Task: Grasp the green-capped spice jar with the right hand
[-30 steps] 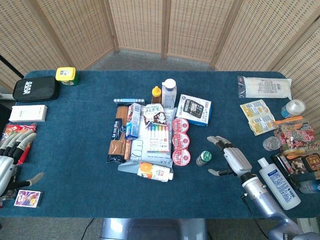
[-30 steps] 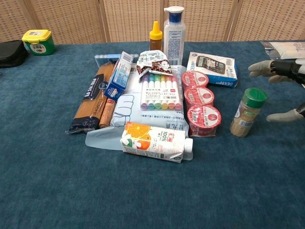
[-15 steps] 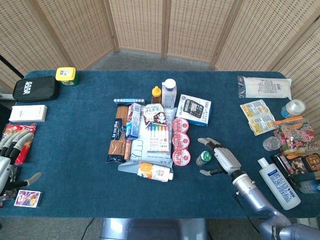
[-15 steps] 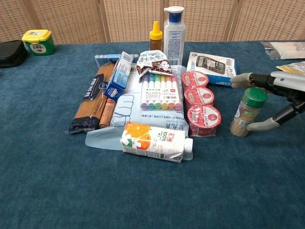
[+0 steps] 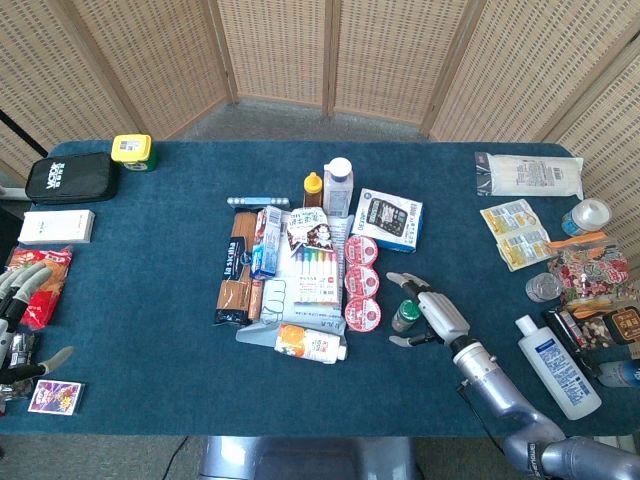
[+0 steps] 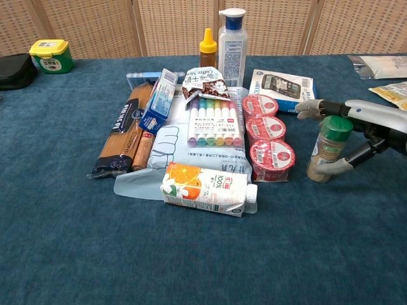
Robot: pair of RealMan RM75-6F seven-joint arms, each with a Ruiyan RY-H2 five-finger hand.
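The green-capped spice jar stands upright on the blue table, just right of the row of red yogurt cups. My right hand reaches in from the right and brackets the jar. Its fingers stretch behind the cap, and its thumb lies low in front, against the jar's base. The fingers are still spread, not closed on the jar. My left hand hovers at the table's left edge with fingers apart, holding nothing.
Three yogurt cups sit close to the jar's left, with a blue box behind it. An orange juice carton lies in front of the pile. A white bottle and snack packets lie at the right.
My right hand has moved left toward the jar, until its fingers reach behind the cap and its thumb comes in low in front. The jar has not moved.
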